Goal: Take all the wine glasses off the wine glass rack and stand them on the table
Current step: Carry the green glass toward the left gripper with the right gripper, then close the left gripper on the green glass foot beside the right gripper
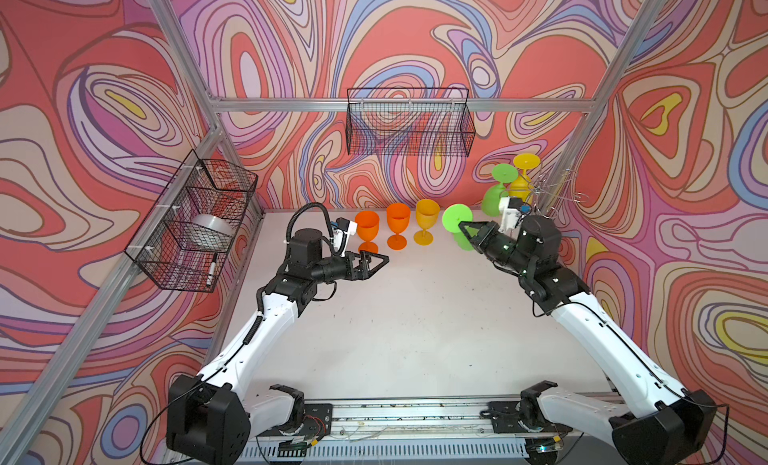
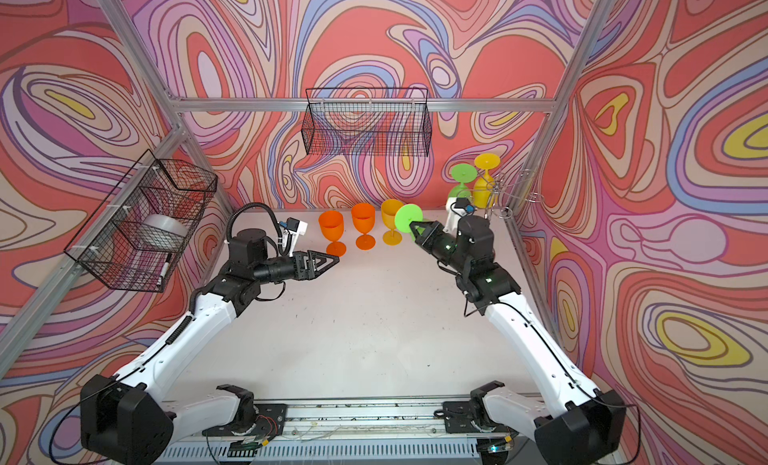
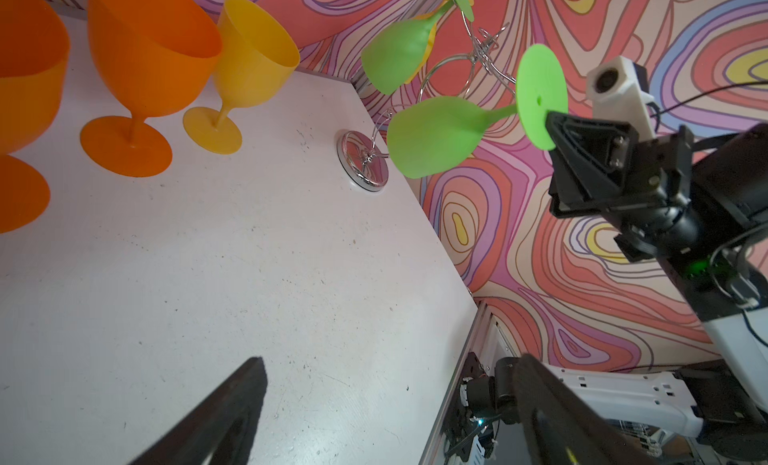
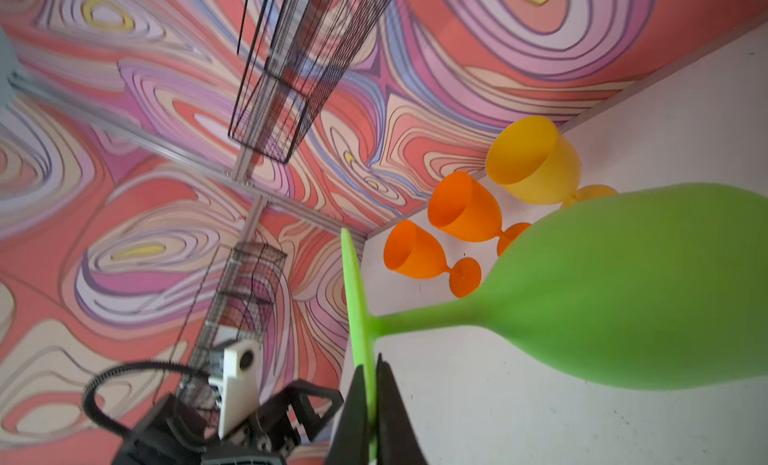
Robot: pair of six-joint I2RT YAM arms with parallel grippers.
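Wine glass: the green wine glass (image 1: 457, 218) (image 4: 623, 284) is hanging in the air above the table, clear of the rack, foot uppermost and bowl angling downward.
Right gripper: the right gripper (image 1: 462, 225) (image 4: 371, 371) is pinching the rim of the glass's flat foot, jaws closed tight on it.
Wine glass rack: the wine glass rack (image 3: 353, 149) is standing in the far right corner, carrying a second green glass (image 1: 494, 197) and a yellow glass (image 1: 524, 180), both hanging upside down.
Upright glasses: two orange glasses (image 1: 367, 226) (image 1: 398, 222) and an amber glass (image 1: 427, 218) are standing in a row along the back edge, just beside the held glass.
Left gripper: the left gripper (image 1: 384, 259) is hovering near the orange glasses, jaws spread wide, holding nothing.
Table: the white table (image 1: 415, 338) is bearing the row of glasses and the rack.
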